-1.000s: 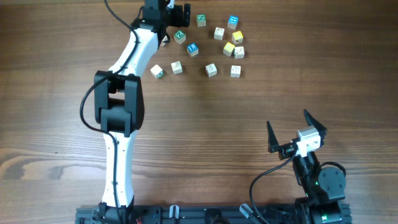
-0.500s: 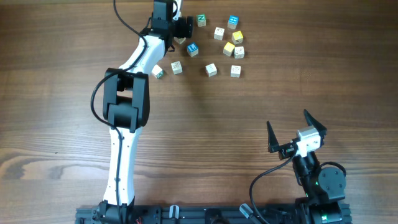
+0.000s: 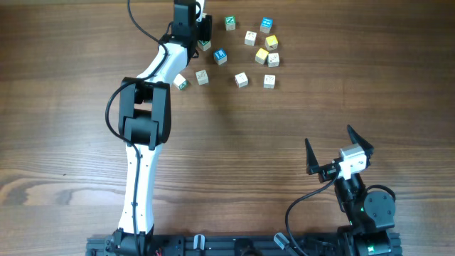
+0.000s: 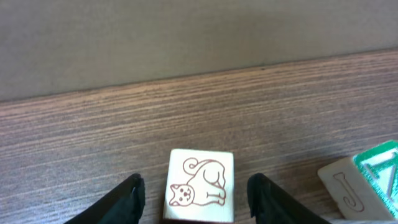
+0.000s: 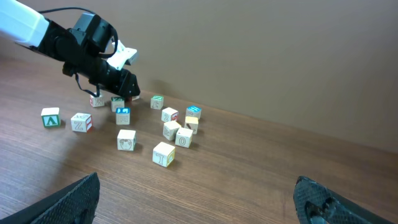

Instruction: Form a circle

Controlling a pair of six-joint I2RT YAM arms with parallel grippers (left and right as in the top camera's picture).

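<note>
Small wooden cubes lie scattered at the table's far side, and no circle of them shows. A cream cube with a cat drawing (image 4: 199,185) sits flat on the wood between the fingers of my left gripper (image 4: 198,200). The jaws are partly closed, with a gap on each side of the cube. From overhead my left gripper (image 3: 201,31) hides that cube. A tight cluster of cream and yellow cubes (image 3: 261,55) lies to its right. My right gripper (image 3: 340,153) hangs open and holds nothing near the front right, seen wide apart in its own view (image 5: 199,208).
A cube with a J and a green face (image 4: 364,180) lies just right of the left fingers. A blue cube (image 3: 220,56) and a green one (image 3: 230,23) sit close by. Three cream cubes (image 3: 202,77) form a row below.
My left gripper swung in over the cat cube and its jaws narrowed around it. The right arm has not moved.
</note>
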